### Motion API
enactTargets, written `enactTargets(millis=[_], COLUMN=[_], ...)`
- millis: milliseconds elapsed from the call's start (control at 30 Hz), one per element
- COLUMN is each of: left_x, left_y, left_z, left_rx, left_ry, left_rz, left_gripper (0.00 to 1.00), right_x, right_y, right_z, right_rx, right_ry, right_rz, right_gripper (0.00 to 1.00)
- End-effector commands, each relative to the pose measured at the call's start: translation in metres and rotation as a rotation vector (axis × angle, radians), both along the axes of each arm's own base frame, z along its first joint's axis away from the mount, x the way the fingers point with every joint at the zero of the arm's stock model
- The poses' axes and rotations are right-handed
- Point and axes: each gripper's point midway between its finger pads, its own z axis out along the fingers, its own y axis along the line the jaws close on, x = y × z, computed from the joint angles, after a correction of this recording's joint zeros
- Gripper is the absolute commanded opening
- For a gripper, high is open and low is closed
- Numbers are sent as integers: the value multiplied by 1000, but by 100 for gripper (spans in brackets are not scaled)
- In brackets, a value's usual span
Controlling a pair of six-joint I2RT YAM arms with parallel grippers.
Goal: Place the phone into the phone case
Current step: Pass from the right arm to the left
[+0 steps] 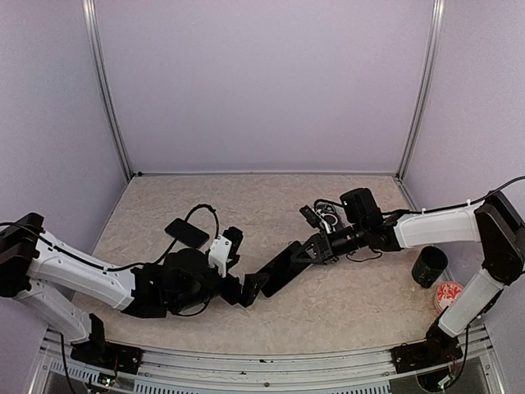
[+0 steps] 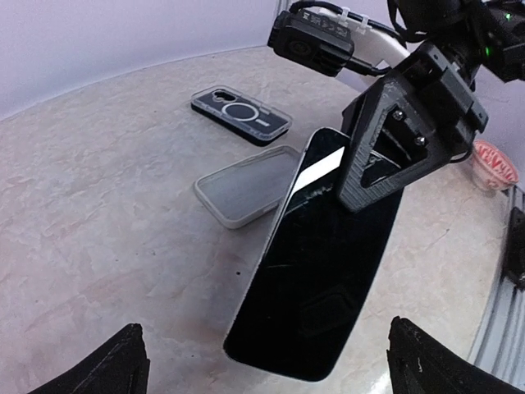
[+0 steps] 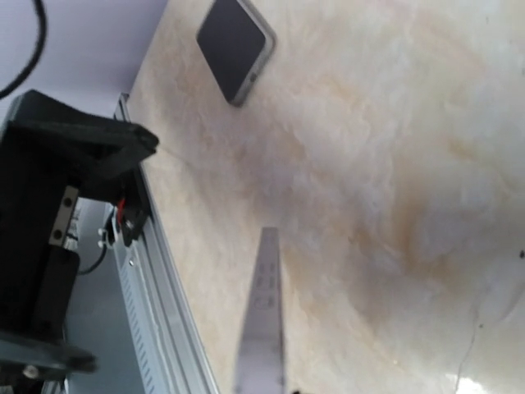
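You're working over the marbled table (image 2: 98,205). The right gripper (image 2: 369,176) is clamping the black phone (image 2: 316,287) by its upper end, jaws closed on the two flat faces. The phone is held up above the table, and its lower end isn't touching. It's looking stiff, glossy and fairly heavy, so with a pinch this far from its middle I'd say it's risking a slip or pivot. The phone case (image 2: 246,185) is lying flat just beyond, partly behind the phone. It's looking light and bendy, so pressing may scoot it; pin a long rim. The left gripper (image 2: 267,349) is standing with jaws wide apart, flanking the phone's lower end and holding nothing.
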Motion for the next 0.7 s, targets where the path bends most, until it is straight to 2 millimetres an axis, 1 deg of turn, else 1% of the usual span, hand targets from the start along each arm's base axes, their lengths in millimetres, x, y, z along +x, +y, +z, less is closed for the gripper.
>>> enactTargets(millis=[0,167,233,367,433,533,633,667], left_x=[-6,-4,-4,-4,-7,-10,-11,-10], left_y=[-8,-12,-15,-15,-17,-20,-25,-27], left_z=[30,41,45,58,66,77,82,80], left_rx=[-208,-305,-342,-434,-475,-525,-558,-569], left_ry=[89,174,211,253,264,264,272,290], left_rz=[-104,-178,-215,-272,-308,-354,-387,-393], left_gripper=[99,99,99,99,99,99,97,97], right_x=[5,7,10,11,9,2,-5,-6], right_y=[-2,-8,-13,-22,-27,-30,-31,-32], right_z=[44,66,75,94,106,116,129,134], right_rx=[117,140,146,190,231,288,349,367], right_ry=[-137,-257,-307,-381,-418,-445,-469,-480], right_rz=[-15,-40,-71,-117,-135,-141,-128,-127], right_gripper=[0,0,0,0,0,0,0,0])
